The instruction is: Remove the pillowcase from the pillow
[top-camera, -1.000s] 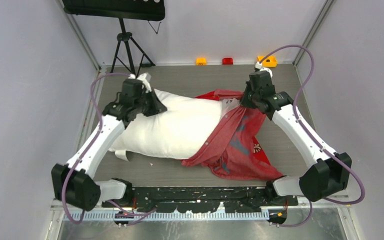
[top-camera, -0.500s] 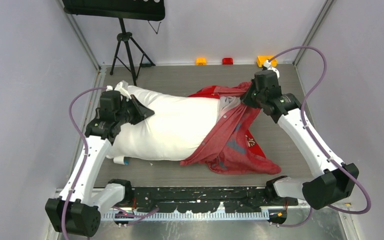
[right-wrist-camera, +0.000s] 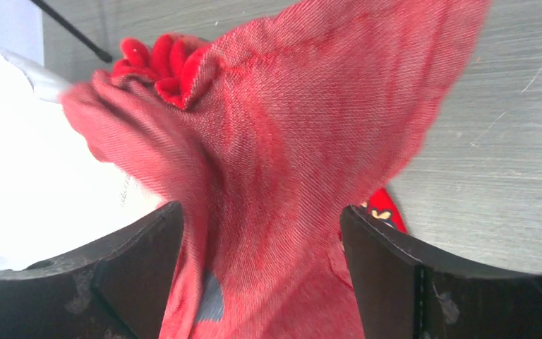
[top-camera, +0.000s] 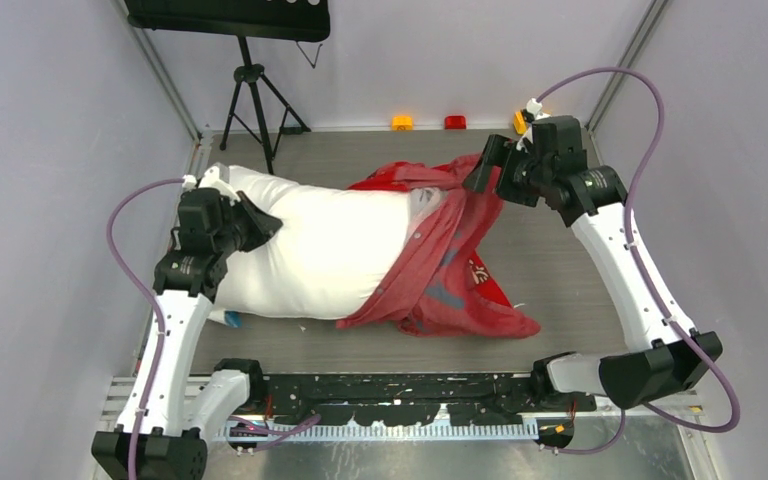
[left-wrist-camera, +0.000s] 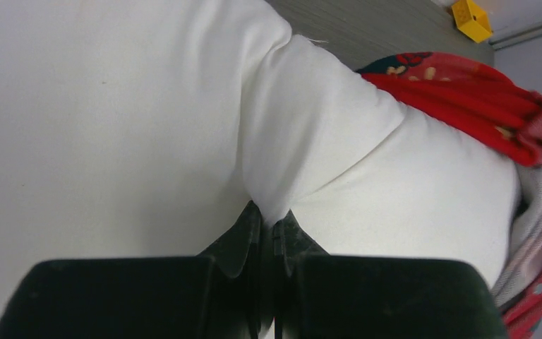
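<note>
Left hand [left-wrist-camera: 274,236]: pinched on a fold of the pillow [top-camera: 310,255].
Right hand [right-wrist-camera: 261,233]: wide; pillowcase [top-camera: 440,280] apparently draped between its fingers.

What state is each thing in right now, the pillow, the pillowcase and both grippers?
pillow: left end held up, mostly bared, right end still covered.
pillowcase: bunched, turned partly inside out, trailing onto the table.
left gripper: shut, pinching a fold of pillow.
right gripper: open, red cloth between its fingers.
</note>
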Tool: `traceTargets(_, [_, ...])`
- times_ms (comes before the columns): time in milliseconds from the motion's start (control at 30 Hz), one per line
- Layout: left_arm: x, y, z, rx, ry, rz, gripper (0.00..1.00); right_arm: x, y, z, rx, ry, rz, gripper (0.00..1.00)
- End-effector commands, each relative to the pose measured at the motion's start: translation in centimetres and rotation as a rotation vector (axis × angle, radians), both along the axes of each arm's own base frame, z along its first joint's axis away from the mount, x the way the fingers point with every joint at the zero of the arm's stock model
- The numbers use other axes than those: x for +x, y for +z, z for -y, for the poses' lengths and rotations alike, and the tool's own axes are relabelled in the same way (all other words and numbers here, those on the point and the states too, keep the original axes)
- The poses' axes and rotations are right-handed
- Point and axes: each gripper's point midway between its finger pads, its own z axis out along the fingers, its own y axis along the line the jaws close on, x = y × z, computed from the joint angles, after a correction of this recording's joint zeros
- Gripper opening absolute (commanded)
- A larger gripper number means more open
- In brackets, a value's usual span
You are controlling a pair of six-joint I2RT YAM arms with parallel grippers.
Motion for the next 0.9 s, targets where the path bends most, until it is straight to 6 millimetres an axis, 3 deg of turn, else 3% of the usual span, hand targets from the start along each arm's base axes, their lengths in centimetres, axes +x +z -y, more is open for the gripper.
traceTargets(0, [1.5, 2.2, -2.9, 0.074, 0.088, 0.090, 0.00, 1.2, 3.3, 1.4, 0.013, -0.026, 0.091, 0.87])
traceTargets(300, [0.1, -2.4, -0.4, 0.017, -0.062, -0.015, 0.00, -0.9, 3.6, -0.6, 0.021, 0.032, 0.087, 0.89])
traceTargets(567, [-1.1, -3.5, -0.2, 0.045, -0.111, -0.053, 0.00, -3.4, 2.4, -6.9, -0.026, 0.178, 0.100, 0.90])
traceTargets(867, [-1.4, -3.9, -0.1, 0.062, -0.135, -0.065, 0.00, -4.4, 1.8, -12.1, -0.138, 0.235, 0.124, 0.90])
